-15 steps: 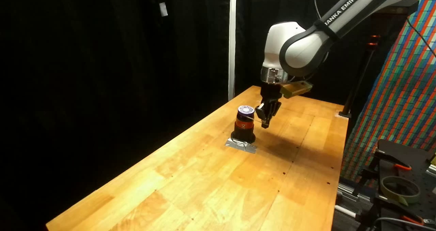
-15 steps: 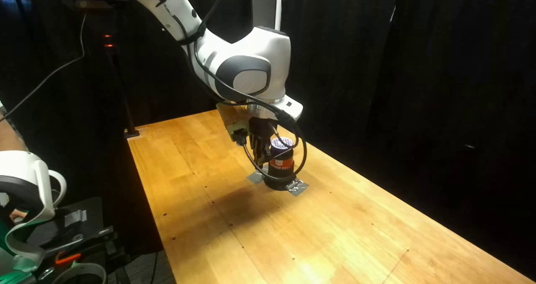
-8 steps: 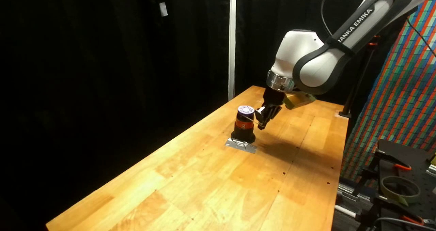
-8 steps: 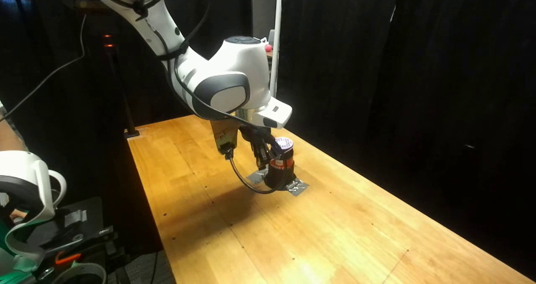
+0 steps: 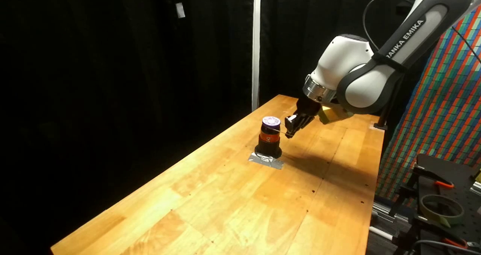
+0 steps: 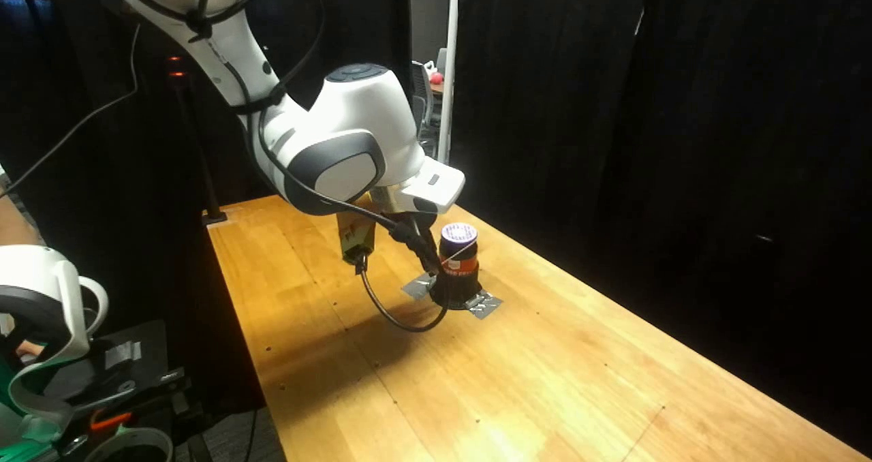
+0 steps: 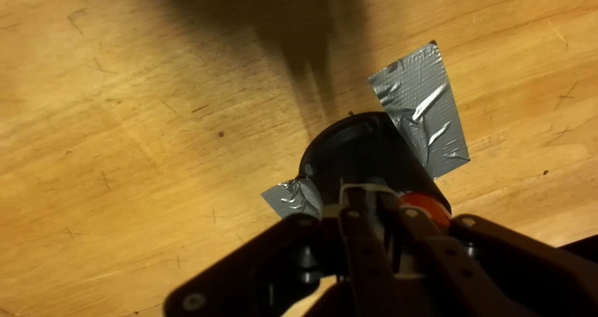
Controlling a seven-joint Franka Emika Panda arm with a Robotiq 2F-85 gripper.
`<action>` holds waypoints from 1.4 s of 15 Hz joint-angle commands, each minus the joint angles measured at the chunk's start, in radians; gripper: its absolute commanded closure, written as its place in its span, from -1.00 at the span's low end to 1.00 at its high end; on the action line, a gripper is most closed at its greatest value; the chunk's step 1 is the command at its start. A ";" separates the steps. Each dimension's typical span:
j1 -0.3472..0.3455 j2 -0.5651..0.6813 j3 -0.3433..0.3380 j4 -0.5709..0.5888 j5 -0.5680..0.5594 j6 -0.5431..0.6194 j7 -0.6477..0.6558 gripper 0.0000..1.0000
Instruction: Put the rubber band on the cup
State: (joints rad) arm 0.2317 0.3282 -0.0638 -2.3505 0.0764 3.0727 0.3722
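My Franka arm [image 5: 347, 59] slants in from an upper corner in both exterior views, with the forearm [image 5: 406, 44] angled toward the table and the white wrist joint [image 5: 362, 89] bent below it. Past the metal flange [image 5: 318, 90], the gripper [image 5: 289, 133] points down at a lean rather than plumb, tips aimed toward the cup [image 5: 269, 146] and raised above the wooden table [image 5: 233, 206]. In an exterior view I see a gap between the tips and the cup's side. A black cable [image 6: 410, 329] droops from the wrist in a loop.

In the wrist view my jaws stand narrow, nearly together; whether they are fully closed, I can't tell. The pale rubber band [image 7: 369, 186] runs across the fingertips [image 7: 357, 200], and I can't make out whether it is pinched between them or hooked round them. In both exterior views it stretches in a straight line from the tips up to the cup, meeting it just under the purple-and-white lid [image 6: 459, 233], above the orange-red stripe [image 5: 269, 137].

The cup stands upright, its black base flanked by two pieces of grey duct tape [image 7: 425, 111] lying on the tabletop.
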 commanded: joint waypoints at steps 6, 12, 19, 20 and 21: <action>0.030 -0.060 -0.002 -0.139 0.012 0.259 0.022 0.77; -0.022 -0.048 0.072 -0.171 0.068 0.412 -0.022 0.78; -0.073 -0.038 0.152 -0.195 0.119 0.533 -0.022 0.78; -0.078 -0.039 0.156 -0.202 0.119 0.543 -0.022 0.77; -0.081 -0.041 0.160 -0.211 0.120 0.554 -0.023 0.77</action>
State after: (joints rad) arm 0.1715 0.3075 0.0654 -2.5207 0.1676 3.5703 0.3759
